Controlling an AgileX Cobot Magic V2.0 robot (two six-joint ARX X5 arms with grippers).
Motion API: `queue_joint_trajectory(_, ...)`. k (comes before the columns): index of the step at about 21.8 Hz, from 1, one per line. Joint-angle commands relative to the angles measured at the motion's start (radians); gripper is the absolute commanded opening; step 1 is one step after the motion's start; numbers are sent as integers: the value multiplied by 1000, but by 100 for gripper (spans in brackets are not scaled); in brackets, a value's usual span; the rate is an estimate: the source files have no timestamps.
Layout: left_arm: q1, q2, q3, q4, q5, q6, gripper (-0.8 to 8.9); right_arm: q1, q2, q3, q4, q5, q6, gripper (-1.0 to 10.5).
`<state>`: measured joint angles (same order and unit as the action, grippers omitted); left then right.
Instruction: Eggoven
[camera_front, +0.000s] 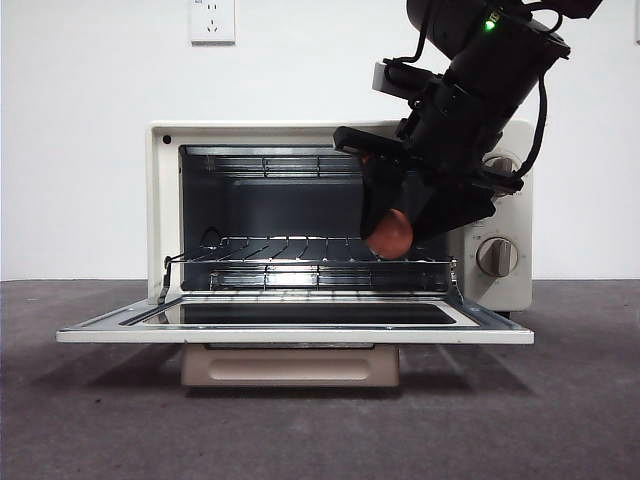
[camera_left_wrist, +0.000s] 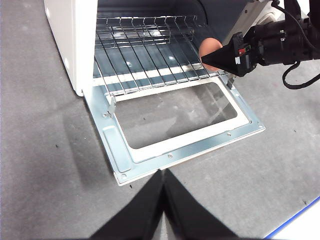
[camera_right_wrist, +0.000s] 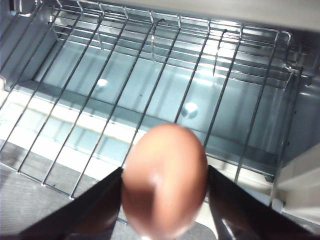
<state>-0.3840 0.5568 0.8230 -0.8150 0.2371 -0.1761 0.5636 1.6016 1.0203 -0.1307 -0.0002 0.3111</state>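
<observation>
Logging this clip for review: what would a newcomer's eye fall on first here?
The orange-brown egg, between the opening jaws of the right gripper, rests on the wire rack at the right front of the oven's mouth. The cream toaster oven stands with its glass door folded flat down toward the camera. The left gripper waits in front of the door, jaws shut and holding nothing.

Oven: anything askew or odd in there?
Nothing stands out. The oven door lies flat open, the rack sits level, and the right gripper is letting go of the egg on the rack's right side.
</observation>
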Motion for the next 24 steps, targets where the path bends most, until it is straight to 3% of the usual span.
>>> queue_joint_trajectory(1,-2,6,5,26,-1,-14,6,8,25,13,3,1,-8,294)
queue_joint_trajectory(16,-2,53,5,48,-2,-6,6,11,-108,14,-90,0,-9,318)
queue_joint_trajectory(21,27,178,-44,203,0,-14,6,43,-327,14,-258,1,-25,318)
queue_joint_trajectory(24,85,282,-104,332,71,-38,6,58,-498,14,-369,3,-46,318)
